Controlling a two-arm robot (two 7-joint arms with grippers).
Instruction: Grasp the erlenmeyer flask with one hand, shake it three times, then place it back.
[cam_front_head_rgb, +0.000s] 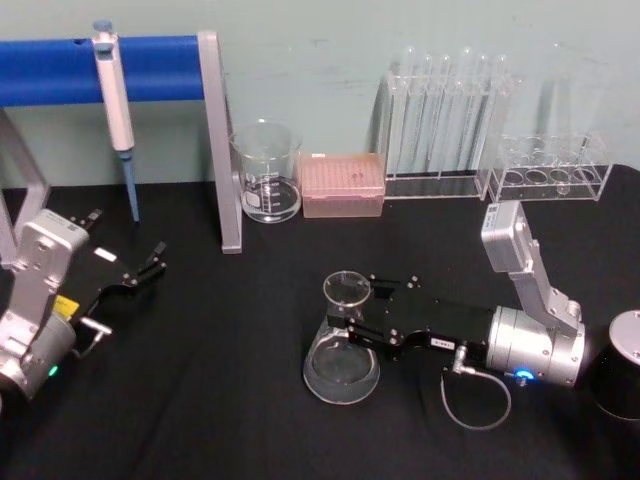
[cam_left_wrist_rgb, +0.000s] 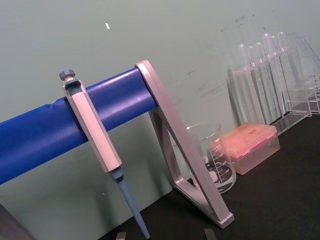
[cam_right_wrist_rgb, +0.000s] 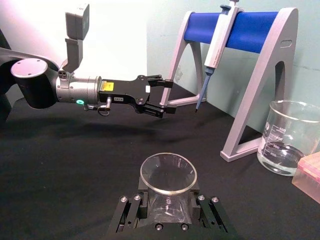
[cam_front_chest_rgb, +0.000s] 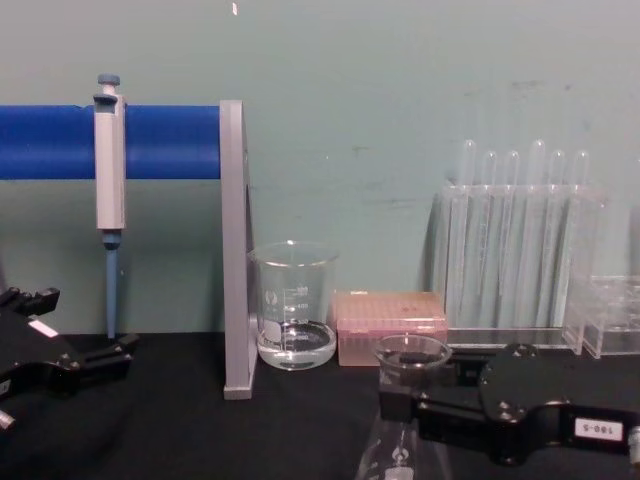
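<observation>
R-arm: right end effector (cam_front_head_rgb: 358, 320) clamped on neck of clear conical glass flask (cam_front_head_rgb: 340, 375) | L-arm: left end effector (cam_front_head_rgb: 152, 262) apart, parked | risk: smooth glass may slip mid-shake (narrow hold)

Bench layout, taken from the erlenmeyer flask (cam_front_head_rgb: 342, 350).
The flask stands on the table (cam_front_head_rgb: 250, 320), and the right gripper (cam_front_head_rgb: 352, 327) clasps its neck from the right. Behind-left is the beaker (cam_front_head_rgb: 267, 172), directly behind the tip box (cam_front_head_rgb: 343, 185), behind-right the tube racks (cam_front_head_rgb: 445, 115). Further left is the stand (cam_front_head_rgb: 218, 140) carrying the pipette (cam_front_head_rgb: 116, 105). The left gripper (cam_front_head_rgb: 150, 262) is well left.

White label (cam_front_chest_rgb: 600, 430) on right end effector (cam_front_chest_rgb: 401, 406) — "180-5"; beaker (cam_front_chest_rgb: 293, 300) marks unreadable.
</observation>
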